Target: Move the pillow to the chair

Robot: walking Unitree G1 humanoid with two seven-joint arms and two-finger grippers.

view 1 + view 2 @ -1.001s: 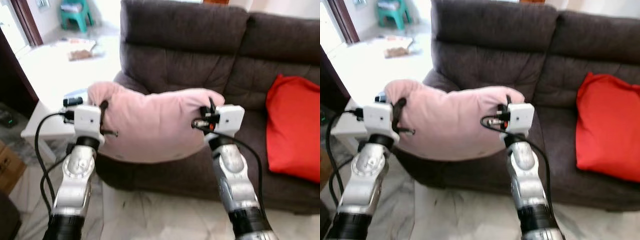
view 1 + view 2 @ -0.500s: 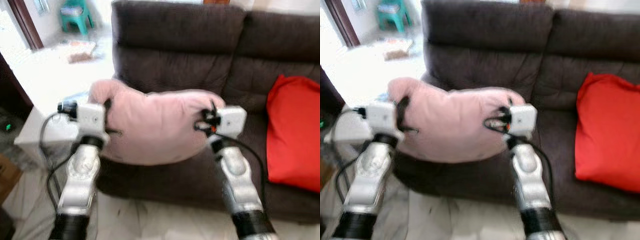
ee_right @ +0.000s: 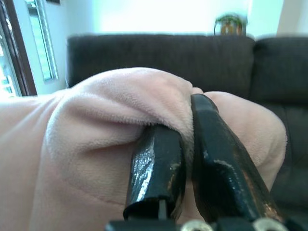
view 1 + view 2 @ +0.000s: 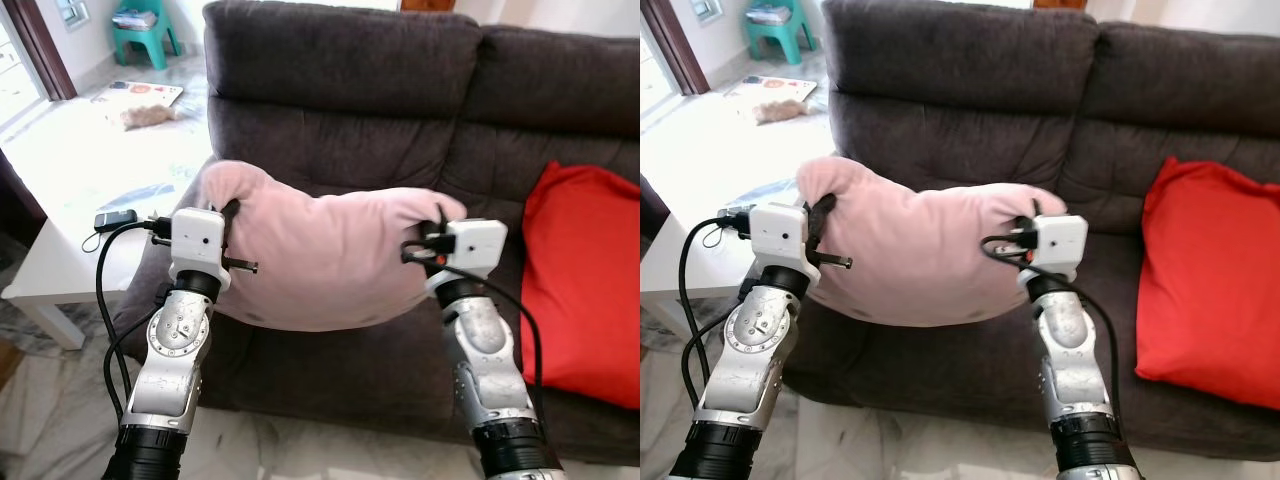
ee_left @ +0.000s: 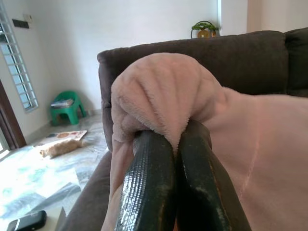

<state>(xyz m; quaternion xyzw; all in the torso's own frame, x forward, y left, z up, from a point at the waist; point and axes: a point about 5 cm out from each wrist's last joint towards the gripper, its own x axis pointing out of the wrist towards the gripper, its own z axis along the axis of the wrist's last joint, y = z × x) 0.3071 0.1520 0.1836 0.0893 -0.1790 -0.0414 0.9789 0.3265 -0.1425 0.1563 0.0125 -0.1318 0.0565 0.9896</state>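
A pale pink plush pillow point(image 4: 320, 255) hangs in the air in front of the dark brown sofa point(image 4: 340, 90), sagging in the middle. My left gripper point(image 4: 228, 215) is shut on its left top corner, the fabric bunched between the fingers point(image 5: 149, 187). My right gripper point(image 4: 438, 222) is shut on its right top corner, with plush pinched between its fingers point(image 3: 159, 168). Both silver arms reach up from below.
A red cushion point(image 4: 580, 270) leans on the sofa's right seat. A white low table point(image 4: 70, 210) with a black phone point(image 4: 113, 219) stands at the left. A green plastic stool point(image 4: 140, 30) stands far back left, on the marble floor point(image 4: 300, 450).
The camera has shifted and the blur is gone. The pillow and both grippers sit a little further right in view, the hold on both corners unchanged.
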